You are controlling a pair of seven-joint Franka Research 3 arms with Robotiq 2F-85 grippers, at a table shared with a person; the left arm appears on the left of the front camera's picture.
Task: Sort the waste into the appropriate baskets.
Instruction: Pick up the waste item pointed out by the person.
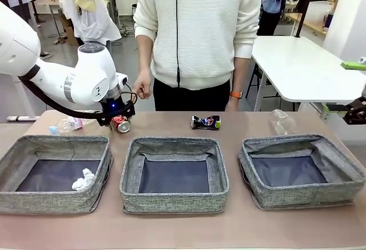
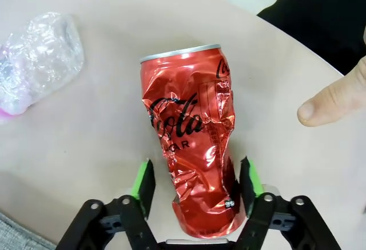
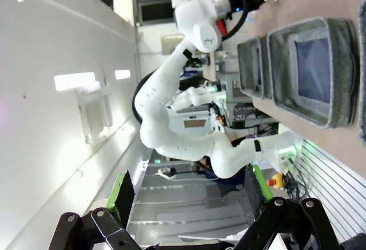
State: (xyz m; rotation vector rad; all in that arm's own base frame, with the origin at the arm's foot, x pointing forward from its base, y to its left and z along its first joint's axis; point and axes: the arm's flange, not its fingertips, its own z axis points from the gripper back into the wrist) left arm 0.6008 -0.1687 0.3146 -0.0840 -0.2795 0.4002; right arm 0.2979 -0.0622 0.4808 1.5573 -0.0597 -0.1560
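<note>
Nearest us stand the three baskets in a row: the left basket [image 1: 51, 201], the middle basket [image 1: 171, 201] and the right basket [image 1: 309, 195]. The paper ball [image 1: 83, 179] already lies in the near right corner of the left one, and the other two look bare.

Just beyond the baskets, the rest of the waste lies on the table [image 1: 171, 227]. The bottle [image 1: 66, 125] is at the far left. The red can [image 2: 191, 147] lies on its side just to the right of it, behind the gap between the left and middle baskets. The dark blue can [image 1: 206, 122] is behind the middle basket, and the clear cup [image 1: 281, 121] is behind the right one.

The left gripper [image 1: 117, 118] is down over the red can. Its fingers straddle the can's lower body, with a sliver of table showing by one pad, so we read them as spread around the can and not yet pinching it.

We judge the can to be light and empty, with thin walls that will give under a squeeze. Its skin is glossy and may slip, but the creases should give the pads some bite. We would take it across the crumpled body near the stiffer base, with modest pressure.

The right gripper [image 3: 189, 182] hangs off to the far right with its fingers spread on nothing.

Farthest off, the person's hand [image 1: 142, 87] hovers just beyond the can.
</note>
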